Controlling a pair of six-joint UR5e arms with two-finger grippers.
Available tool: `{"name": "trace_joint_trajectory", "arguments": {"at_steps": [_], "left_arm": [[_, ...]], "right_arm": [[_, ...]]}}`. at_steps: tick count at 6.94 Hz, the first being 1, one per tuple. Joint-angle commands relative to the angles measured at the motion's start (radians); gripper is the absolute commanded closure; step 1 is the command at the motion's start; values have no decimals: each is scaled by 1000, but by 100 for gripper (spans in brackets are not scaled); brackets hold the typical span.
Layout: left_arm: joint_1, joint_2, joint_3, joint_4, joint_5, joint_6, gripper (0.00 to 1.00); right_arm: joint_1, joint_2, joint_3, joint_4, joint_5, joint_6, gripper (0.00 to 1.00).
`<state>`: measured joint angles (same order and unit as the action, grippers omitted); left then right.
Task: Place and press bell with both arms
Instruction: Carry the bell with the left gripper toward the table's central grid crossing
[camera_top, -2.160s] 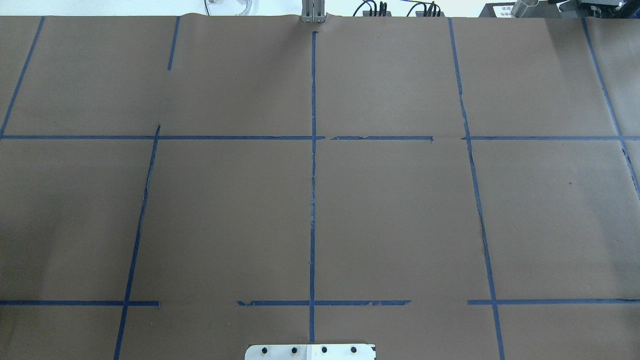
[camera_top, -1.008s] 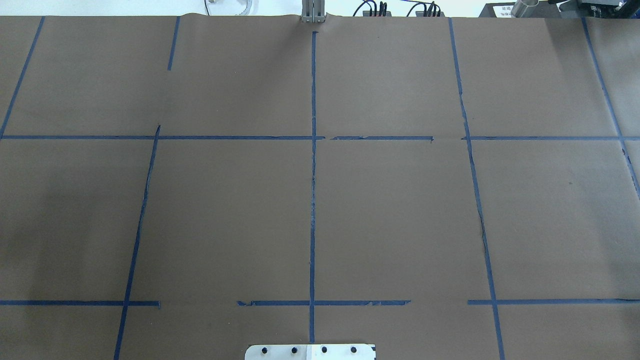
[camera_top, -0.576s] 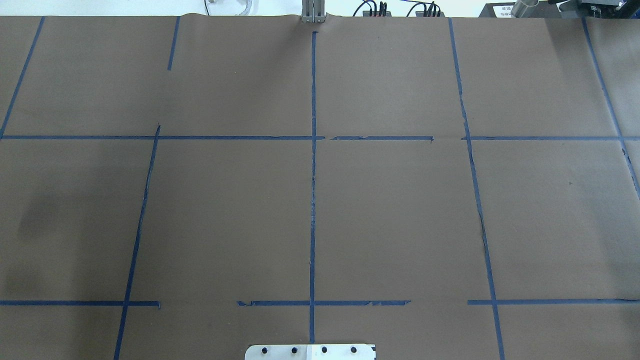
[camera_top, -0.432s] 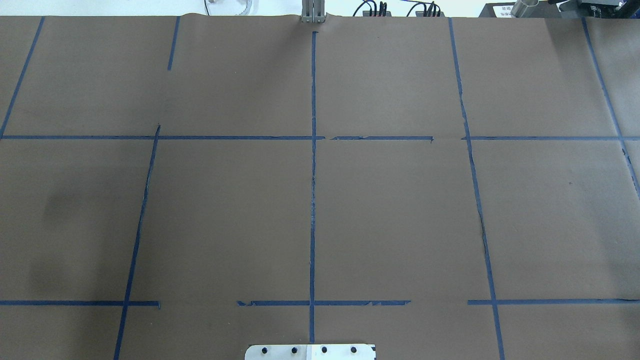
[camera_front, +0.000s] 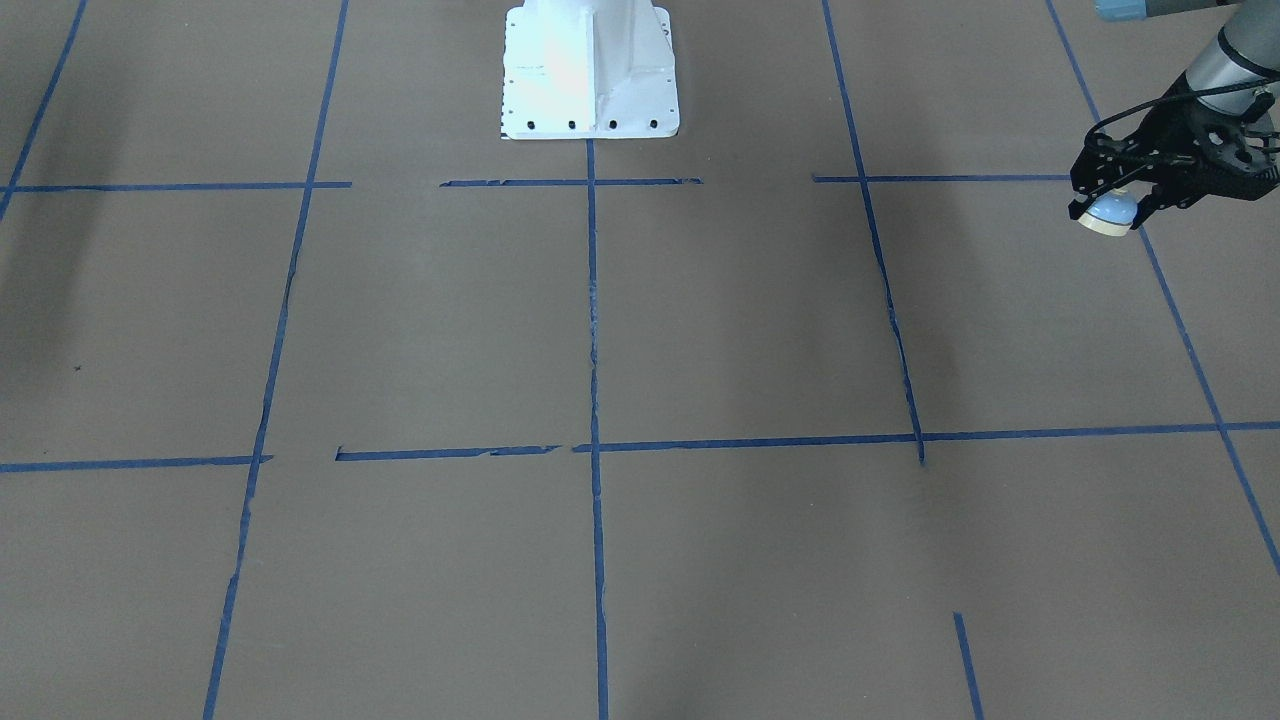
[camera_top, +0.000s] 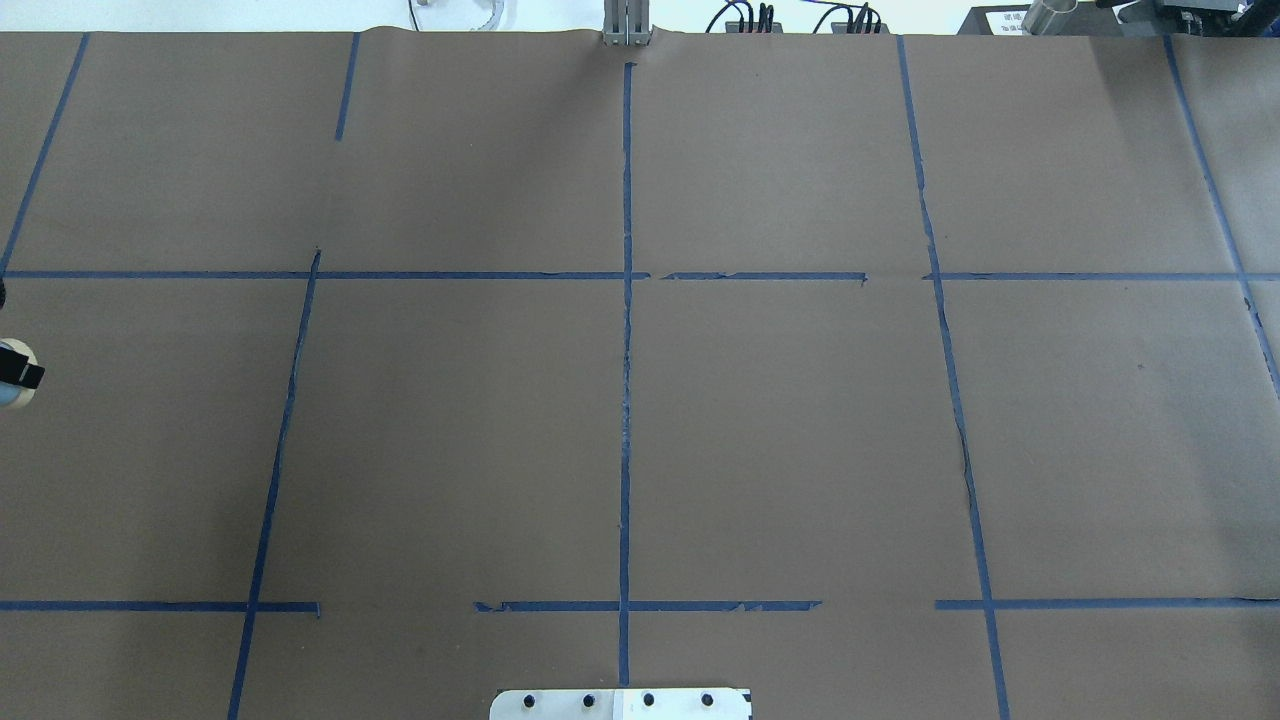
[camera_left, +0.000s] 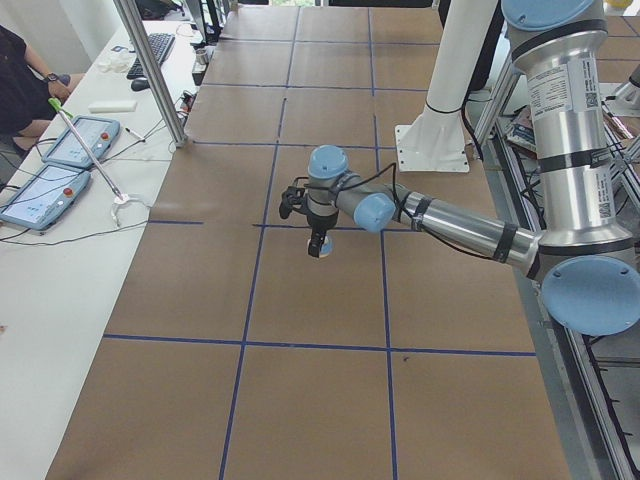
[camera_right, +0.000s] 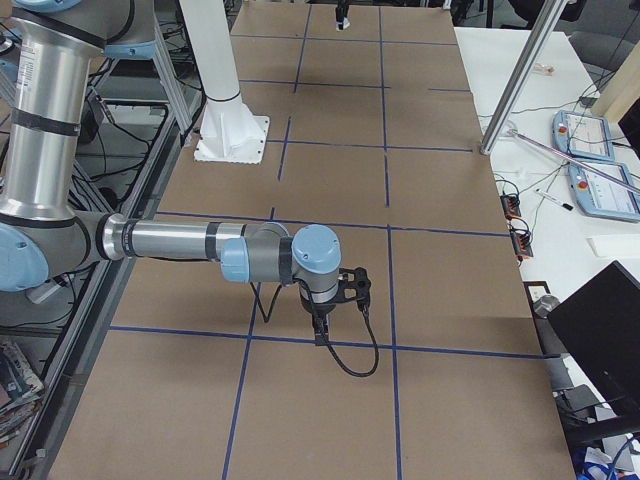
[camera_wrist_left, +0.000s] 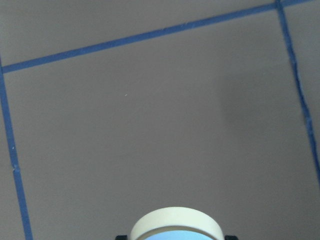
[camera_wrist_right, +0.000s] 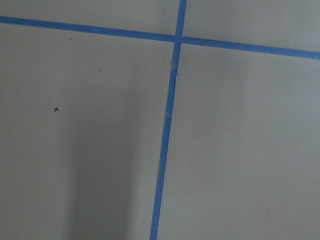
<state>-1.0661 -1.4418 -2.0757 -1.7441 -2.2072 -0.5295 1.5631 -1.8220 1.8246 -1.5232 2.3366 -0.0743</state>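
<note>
My left gripper (camera_front: 1108, 200) is shut on the bell (camera_front: 1110, 214), a light blue dome with a cream base ring, and holds it above the brown table. In the overhead view the gripper (camera_top: 10, 372) and bell (camera_top: 14, 398) just show at the left edge. The exterior left view shows the gripper (camera_left: 318, 238) pointing down with the bell (camera_left: 318, 248) in it. The left wrist view shows the bell's cream rim (camera_wrist_left: 176, 222) at the bottom. My right gripper (camera_right: 322, 328) shows only in the exterior right view, low over the table; I cannot tell whether it is open or shut.
Brown paper with blue tape lines (camera_top: 626, 400) covers the table. The white pedestal base (camera_front: 590, 70) stands at the robot's edge. A side bench with tablets (camera_left: 60, 165) and a metal post (camera_left: 150, 70) lies beyond the far edge.
The left gripper with the bell has come into the overhead view at the left edge. Before, only its shadow moved over the table's left part.
</note>
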Motion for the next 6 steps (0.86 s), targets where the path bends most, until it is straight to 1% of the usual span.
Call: {"name": "trace_joint_trajectory", "arguments": {"at_steps": [1, 2, 3, 4, 5, 6], "left_arm": [[53, -287, 2, 325, 1, -38, 98], [111, -407, 12, 421, 6, -144, 98], [208, -502, 35, 475, 9, -273, 98], [266, -642, 143, 476, 58, -414, 98], [322, -781, 284, 472, 108, -511, 98], [351, -899, 418, 462, 133, -576, 98]], "right_arm": [[0, -2, -1, 0, 0, 1, 0], [0, 0, -1, 0, 1, 1, 0], [0, 0, -1, 0, 0, 1, 0], [0, 0, -2, 0, -2, 1, 0], [0, 0, -2, 0, -2, 1, 0], [0, 0, -2, 0, -2, 1, 0]]}}
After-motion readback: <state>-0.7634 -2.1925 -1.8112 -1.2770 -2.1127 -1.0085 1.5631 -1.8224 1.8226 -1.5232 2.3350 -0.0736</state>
